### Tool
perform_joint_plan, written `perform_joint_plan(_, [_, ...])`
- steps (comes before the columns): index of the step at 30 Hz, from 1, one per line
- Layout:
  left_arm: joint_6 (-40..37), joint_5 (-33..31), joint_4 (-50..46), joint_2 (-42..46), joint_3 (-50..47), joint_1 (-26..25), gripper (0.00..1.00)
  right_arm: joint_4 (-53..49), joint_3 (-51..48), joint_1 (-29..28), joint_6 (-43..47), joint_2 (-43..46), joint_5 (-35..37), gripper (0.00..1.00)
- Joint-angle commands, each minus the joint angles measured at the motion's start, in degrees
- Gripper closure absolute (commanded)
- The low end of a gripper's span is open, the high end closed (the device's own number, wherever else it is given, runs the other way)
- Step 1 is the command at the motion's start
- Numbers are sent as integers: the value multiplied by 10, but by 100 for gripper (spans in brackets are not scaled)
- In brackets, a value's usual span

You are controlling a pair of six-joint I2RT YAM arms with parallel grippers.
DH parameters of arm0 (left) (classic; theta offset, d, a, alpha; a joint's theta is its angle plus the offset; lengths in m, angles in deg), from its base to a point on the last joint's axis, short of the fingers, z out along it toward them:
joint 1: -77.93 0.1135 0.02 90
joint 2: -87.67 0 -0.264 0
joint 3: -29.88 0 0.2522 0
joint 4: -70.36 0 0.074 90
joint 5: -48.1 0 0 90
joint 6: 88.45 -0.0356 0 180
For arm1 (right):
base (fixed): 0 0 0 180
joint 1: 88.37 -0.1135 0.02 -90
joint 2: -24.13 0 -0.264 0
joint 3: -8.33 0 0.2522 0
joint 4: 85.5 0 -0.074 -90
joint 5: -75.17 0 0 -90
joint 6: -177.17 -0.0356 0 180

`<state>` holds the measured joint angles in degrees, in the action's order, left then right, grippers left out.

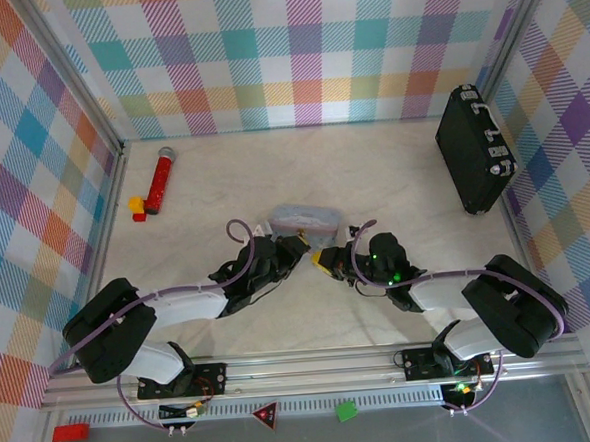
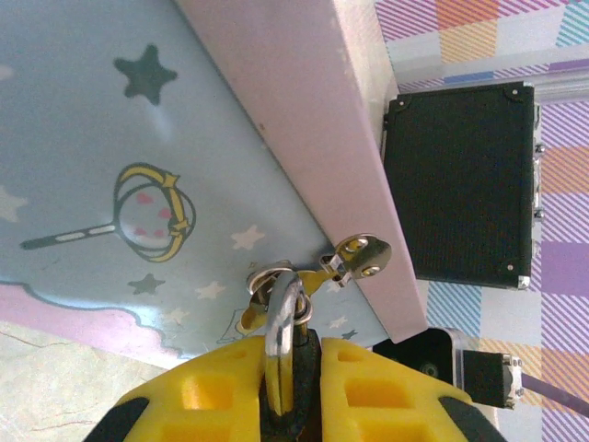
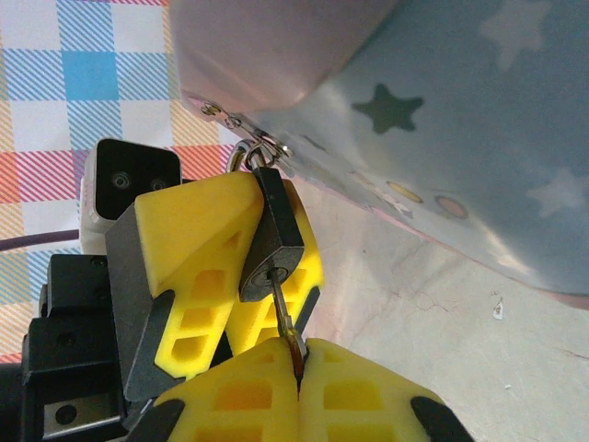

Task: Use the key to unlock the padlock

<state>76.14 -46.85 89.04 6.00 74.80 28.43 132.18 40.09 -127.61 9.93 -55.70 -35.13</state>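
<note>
**Two hands at one tin.** Each hand has two yellow plastic fingers, moulded with square cut-outs. The left hand (image 2: 287,378) is closed almost fully on the one padlock (image 3: 272,241), a small dark rectangular block. The padlock's bright, curved metal shackle (image 2: 281,308) is threaded through a metal ring (image 2: 261,275) on the edge of the one pale blue tin (image 1: 305,218), just ahead of the left fingertips. The right hand (image 3: 296,373) is fully closed on the one key (image 3: 283,313), a thin grey metal sliver. The key is pinched at its head, and its shaft is run into the end face of the padlock directly ahead of that hand. The tin's blue face is smooth and printed with stars, and its side is pale pink. One black, textured briefcase (image 1: 474,150) with metal fittings is stood on edge well beyond the right hand. One red microphone-shaped toy (image 1: 159,179) is laid on the pale counter (image 1: 393,185) well beyond the left hand.
</note>
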Motion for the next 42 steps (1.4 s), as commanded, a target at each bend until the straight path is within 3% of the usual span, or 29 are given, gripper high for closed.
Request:
perform_joint_plan(1, [9, 50, 65, -10, -3, -46, 98, 28, 24, 6, 0, -3, 9, 100])
perform_joint_plan(11, [2, 51, 48, -16, 11, -68, 100, -103, 65, 13, 70, 47, 3, 100])
perform_joint_plan(16, [-4, 47, 30, 3, 7, -69, 100, -45, 39, 62, 27, 19, -32, 100])
perform_joint_plan(20, [-8, 40, 21, 6, 9, -77, 100, -14, 43, 64, 7, -3, -47, 100])
perform_joint_plan(32, [9, 13, 42, -18, 9, -96, 100, -115, 55, 64, 27, 43, -11, 99])
perform_joint_plan(42, [36, -55, 49, -17, -4, -123, 100, -10, 31, 46, -53, 9, 24, 99])
